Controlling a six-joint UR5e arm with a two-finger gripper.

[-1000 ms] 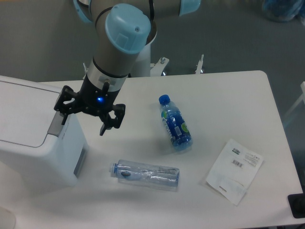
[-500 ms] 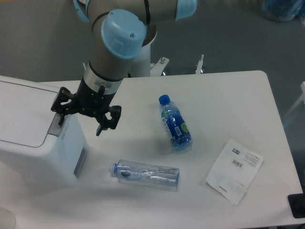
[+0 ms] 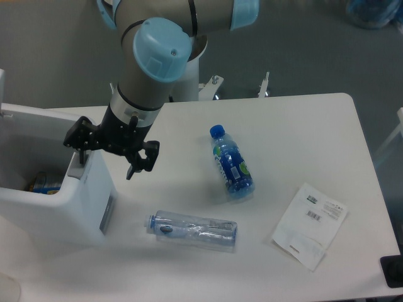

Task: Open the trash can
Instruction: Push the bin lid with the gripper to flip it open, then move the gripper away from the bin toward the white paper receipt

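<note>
At the left side of the table (image 3: 296, 119), right over the near corner of the trash can (image 3: 75, 207), sits the end effector (image 3: 108, 154). Its black fingers are spread apart with nothing between them, so it's released, not grasping anything. One finger (image 3: 77, 136) hangs over the top right edge of the can, right about where the grey latch tab (image 3: 77, 165) sits; whether it actually touches the tab I can't tell from this angle. The other finger (image 3: 142, 161) is out over bare table just beside the can's side wall.

The trash can itself is the big white box at the far left, partly cut off by the frame. The top is open, you can see down into it, and there's some stuff inside (image 3: 45, 182), looks like something blue and orange, too small to make out. The white lid (image 3: 25, 113) shows as a raised sliver at the far left edge of the frame. There's a grey panel (image 3: 106, 212) on the side facing the bottles.

Further out: a clear empty bottle (image 3: 194, 229) lying on its side near the front of the can, a blue-capped bottle with a green and blue label (image 3: 231, 163) lying mid-table, and a white paper packet with barcodes (image 3: 310, 225) toward the right front. A dark object (image 3: 393, 270) pokes in at the bottom right corner.
</note>
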